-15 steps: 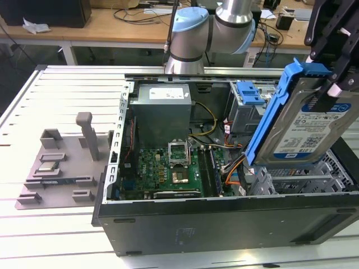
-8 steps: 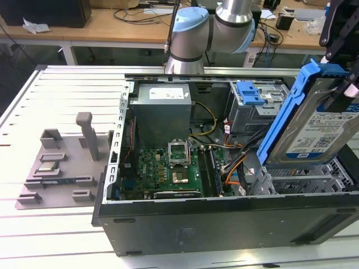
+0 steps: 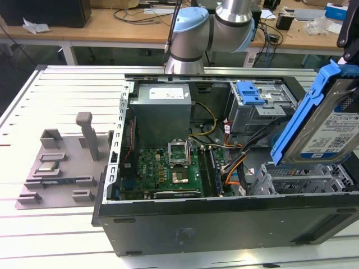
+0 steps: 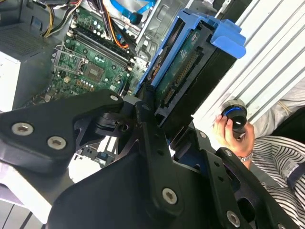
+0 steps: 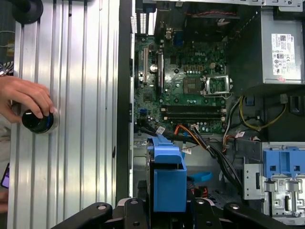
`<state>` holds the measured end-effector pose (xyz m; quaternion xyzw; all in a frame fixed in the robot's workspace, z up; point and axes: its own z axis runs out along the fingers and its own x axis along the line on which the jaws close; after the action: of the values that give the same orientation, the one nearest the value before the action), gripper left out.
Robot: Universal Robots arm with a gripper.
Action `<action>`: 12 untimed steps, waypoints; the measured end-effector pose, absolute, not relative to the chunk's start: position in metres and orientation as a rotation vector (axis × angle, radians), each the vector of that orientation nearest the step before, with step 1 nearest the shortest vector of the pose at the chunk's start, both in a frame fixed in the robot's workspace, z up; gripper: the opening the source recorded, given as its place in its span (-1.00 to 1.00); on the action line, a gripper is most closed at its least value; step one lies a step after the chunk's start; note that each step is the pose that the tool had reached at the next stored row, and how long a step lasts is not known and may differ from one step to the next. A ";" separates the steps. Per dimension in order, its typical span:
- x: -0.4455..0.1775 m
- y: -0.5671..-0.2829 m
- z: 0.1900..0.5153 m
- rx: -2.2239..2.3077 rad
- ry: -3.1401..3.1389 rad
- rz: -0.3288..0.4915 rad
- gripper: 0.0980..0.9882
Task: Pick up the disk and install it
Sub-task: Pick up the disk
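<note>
The disk (image 3: 331, 131) is a silver drive with a white-and-blue label and blue side rails. It hangs tilted, one end up, above the drive cage (image 3: 303, 179) at the exterior view's right end of the open computer case (image 3: 224, 224). My gripper (image 4: 151, 107) is shut on it, the black fingers clamping its lower edge in the second wrist view. In the first wrist view, the disk's blue rail end (image 5: 167, 179) stands up between the gripper links, over the case's cables.
Inside the case are the motherboard (image 3: 168, 168), a grey power supply (image 3: 161, 109) and a bay with another blue carrier (image 3: 251, 92). A grey parts fixture (image 3: 61, 168) lies on the slotted table. A person's hand (image 5: 26, 98) rests on a black knob (image 5: 35, 121) beside the case.
</note>
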<state>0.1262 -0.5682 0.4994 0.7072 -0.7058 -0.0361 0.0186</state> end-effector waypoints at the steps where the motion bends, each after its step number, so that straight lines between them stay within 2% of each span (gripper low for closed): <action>1: 0.128 -0.568 0.499 2.196 -2.191 -0.112 -0.40; 12: 0.137 -0.562 0.474 2.195 -2.191 -0.110 -0.40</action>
<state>0.1367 -0.5621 0.4741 0.7072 -0.7058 -0.0356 0.0192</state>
